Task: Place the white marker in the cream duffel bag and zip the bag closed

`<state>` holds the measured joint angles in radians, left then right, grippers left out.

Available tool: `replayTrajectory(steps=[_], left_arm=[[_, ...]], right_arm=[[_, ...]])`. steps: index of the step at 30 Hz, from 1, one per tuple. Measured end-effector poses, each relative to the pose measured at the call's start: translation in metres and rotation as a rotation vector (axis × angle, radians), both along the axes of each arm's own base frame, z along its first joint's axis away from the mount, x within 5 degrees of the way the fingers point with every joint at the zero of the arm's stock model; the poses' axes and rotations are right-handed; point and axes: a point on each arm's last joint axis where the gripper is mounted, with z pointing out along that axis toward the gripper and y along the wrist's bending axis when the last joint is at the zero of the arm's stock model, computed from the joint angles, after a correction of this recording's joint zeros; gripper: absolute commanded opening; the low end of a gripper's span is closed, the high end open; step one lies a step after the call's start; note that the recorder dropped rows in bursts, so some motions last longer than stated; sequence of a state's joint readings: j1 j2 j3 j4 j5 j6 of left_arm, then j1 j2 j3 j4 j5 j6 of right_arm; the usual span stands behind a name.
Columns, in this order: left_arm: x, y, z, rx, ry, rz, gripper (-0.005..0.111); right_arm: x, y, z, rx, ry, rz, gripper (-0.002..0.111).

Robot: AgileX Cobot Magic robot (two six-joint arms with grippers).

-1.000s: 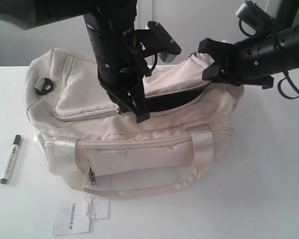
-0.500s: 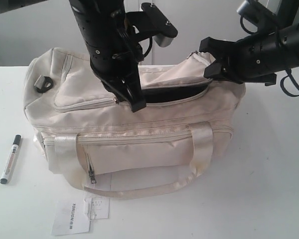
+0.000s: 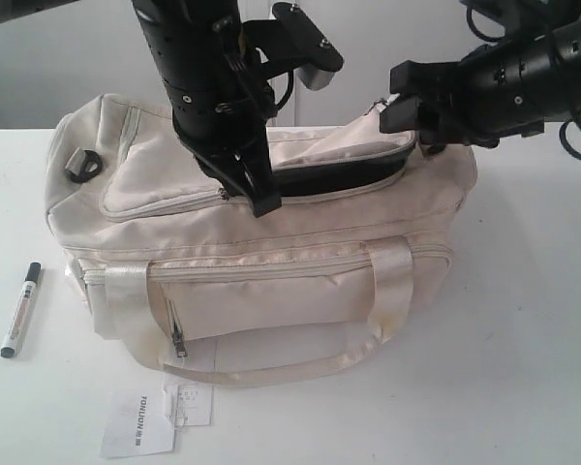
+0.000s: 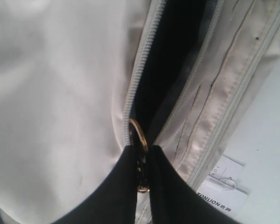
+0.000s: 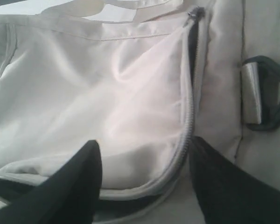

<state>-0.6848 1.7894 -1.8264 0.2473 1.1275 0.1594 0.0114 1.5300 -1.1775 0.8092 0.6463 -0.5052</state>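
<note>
The cream duffel bag [image 3: 271, 281] lies on the white table, its top zip partly open over the black lining [image 3: 339, 174]. My left gripper [image 3: 261, 201] is shut on the gold zipper pull ring [image 4: 139, 133] at the mid-left of the opening; in the left wrist view the jaws [image 4: 142, 156] pinch the ring. At the bag's right end my right gripper [image 3: 402, 102] stands open, its fingers astride the flap edge and zip teeth [image 5: 189, 135] without pinching them. The white marker [image 3: 20, 310] lies on the table left of the bag, away from both grippers.
A white paper hangtag [image 3: 140, 421] lies on the table in front of the bag. A black D-ring [image 3: 82, 165] sits on the bag's left end, another [image 5: 266, 93] near the right gripper. Satin handles [image 3: 387, 291] drape over the front.
My right gripper has opened and let go of the flap edge, which rose and widened the opening at its right end. The left gripper moved the zipper pull only slightly earlier, then stayed still.
</note>
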Motion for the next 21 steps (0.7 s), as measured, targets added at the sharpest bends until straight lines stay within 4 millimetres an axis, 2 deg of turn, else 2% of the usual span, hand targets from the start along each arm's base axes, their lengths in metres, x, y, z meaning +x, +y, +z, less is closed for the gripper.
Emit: replayTrajectory(steps=[5,9,14,18,21], left_arm=[[0.000,0.000,0.000,0.001,-0.001,0.000,0.000],[0.000,0.000,0.000,-0.003,0.000,0.012,0.000],[0.000,0.000,0.000,-0.026,0.005,0.068,0.000],[-0.001,-0.001,0.000,-0.059,0.024,0.105,0.000],[-0.002,-0.003,-0.001,-0.083,0.046,0.106,0.000]], right_arm=[[-0.019,-0.002,0.029,-0.057,-0.074,0.040,0.055],[-0.035,-0.002,0.042,-0.135,-0.114,0.115,0.051],[-0.050,0.000,0.047,-0.309,-0.184,0.336,0.041],[-0.064,0.003,0.051,-0.406,-0.234,0.507,0.042],[-0.073,0.005,0.053,-0.511,-0.306,0.681,0.049]])
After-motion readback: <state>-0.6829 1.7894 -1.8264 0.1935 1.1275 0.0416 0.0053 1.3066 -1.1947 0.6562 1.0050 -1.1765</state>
